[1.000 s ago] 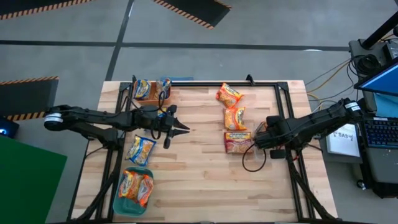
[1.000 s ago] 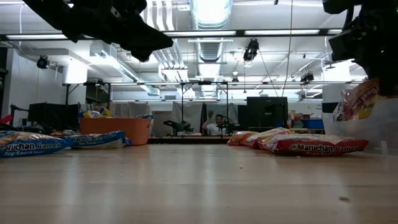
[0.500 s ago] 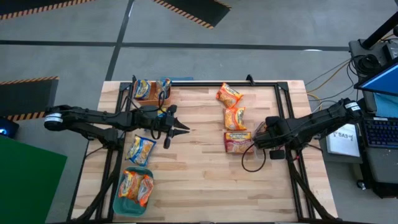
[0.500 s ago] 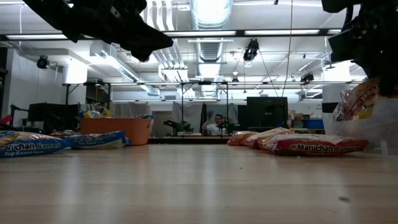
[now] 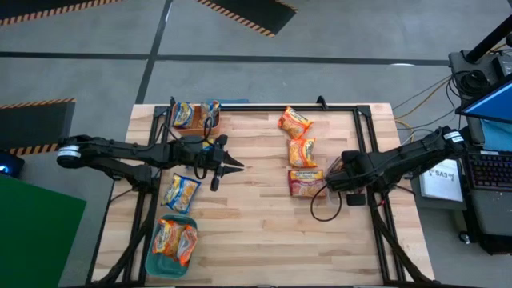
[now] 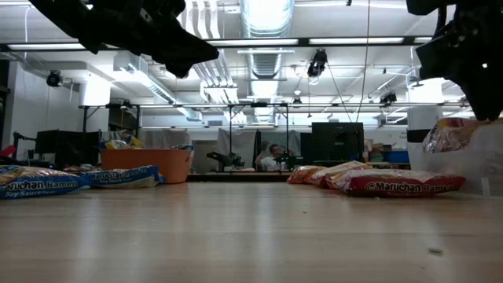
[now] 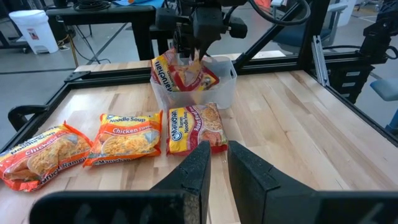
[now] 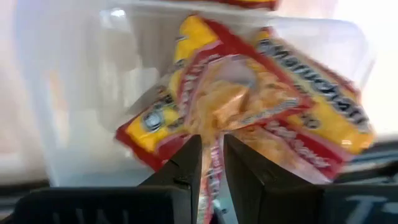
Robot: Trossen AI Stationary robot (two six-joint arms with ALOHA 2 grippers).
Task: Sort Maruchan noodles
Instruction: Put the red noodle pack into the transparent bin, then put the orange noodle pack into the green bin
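**Red packet sinks into the clear bin**

Since a second ago, the red packet [image 8: 242,106] under the right gripper [image 8: 211,155] has dropped lower into the clear bin [image 7: 225,87]; in the low view it still sticks up above the rim line, only less than before. Nothing else has shifted.

The right fingers [image 8: 186,165] stand a narrow slit apart, with the packet's crimped seam between them; whether they grip it or have just let go, I cannot tell. That bin sits at the worktop's [image 5: 264,232] 3 o'clock edge. The left gripper [image 5: 228,166] hovers near 9 o'clock, fingers nearly closed on nothing.

Other packets: three lie in a row from 1 o'clock toward centre-right [image 5: 302,150], one lies at 8 o'clock [image 5: 181,192], some fill the orange bin [image 5: 192,116] at 11 o'clock and the teal bin [image 5: 152,260] at 7 o'clock.

The packets look light, crinkly and slippery, with a brittle noodle block inside. Pinching the flat sealed edge seems safer than squeezing the middle.
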